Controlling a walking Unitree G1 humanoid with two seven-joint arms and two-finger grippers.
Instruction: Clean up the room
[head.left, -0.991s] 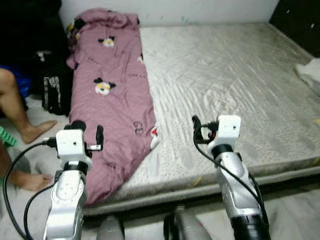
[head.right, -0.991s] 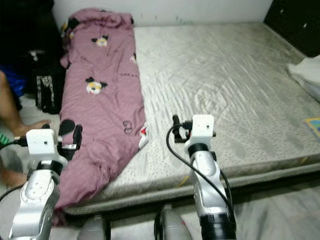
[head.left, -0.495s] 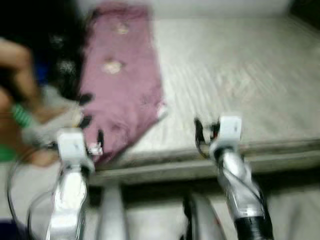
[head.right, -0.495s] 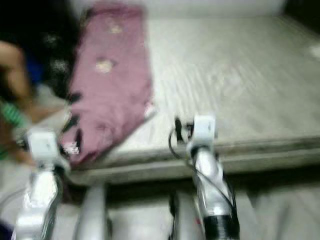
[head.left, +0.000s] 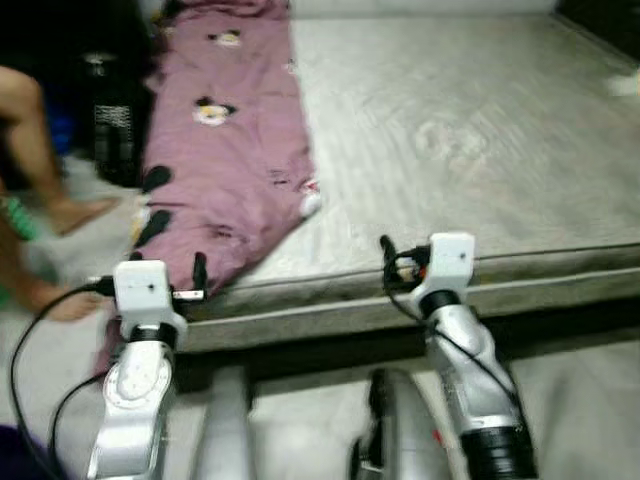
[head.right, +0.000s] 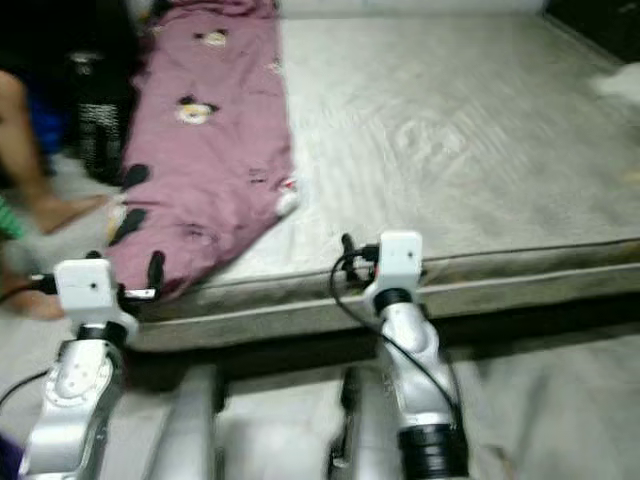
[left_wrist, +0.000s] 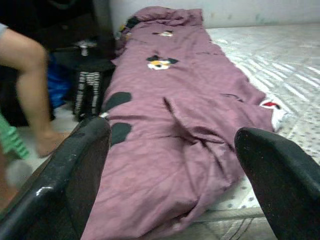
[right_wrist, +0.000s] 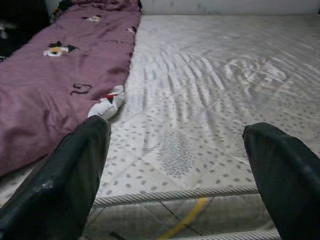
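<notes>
On the bed's (head.left: 470, 150) left side lies the purple blanket (head.left: 225, 150), its end hanging over the near edge. Left end effector (left_wrist: 170, 165) and right end effector (right_wrist: 177, 165) hover before it, fingers apart, empty.

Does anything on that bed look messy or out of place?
Yes. The mauve cartoon-print blanket lies bunched in a long strip along the left side of the bare grey mattress, its lower end crumpled and spilling over the edge instead of spread flat.

Blanket (head.left: 225, 140) lies along mattress's (head.left: 460, 150) left side.
</notes>
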